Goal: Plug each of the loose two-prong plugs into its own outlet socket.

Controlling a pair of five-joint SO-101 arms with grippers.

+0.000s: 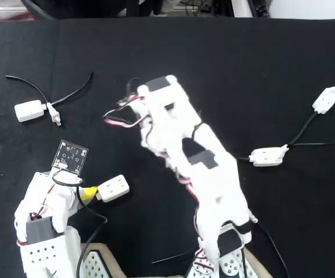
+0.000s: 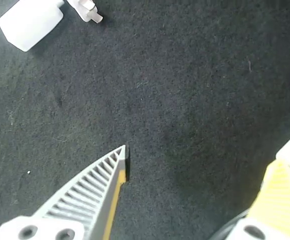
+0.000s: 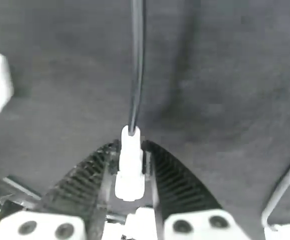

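My right gripper (image 3: 130, 148) is shut on a small white two-prong plug (image 3: 129, 172), whose black cable (image 3: 136, 60) runs away over the black mat. In the high view the right arm (image 1: 173, 124) stretches over the middle of the table and covers that plug. My left gripper (image 2: 200, 157) is open above bare mat with nothing between its fingers. Its yellow finger (image 1: 88, 193) lies against a white outlet socket (image 1: 113, 188). A second white socket (image 1: 29, 110) lies at the far left, with a loose plug (image 1: 54, 114) just beside it, apart from it.
Two more white cabled outlet pieces lie at the right, one (image 1: 268, 155) nearer and one (image 1: 327, 99) farther back, joined by black cables. A black cable (image 1: 74, 91) curls behind the far-left socket. The table's far edge (image 1: 167, 17) runs along the back.
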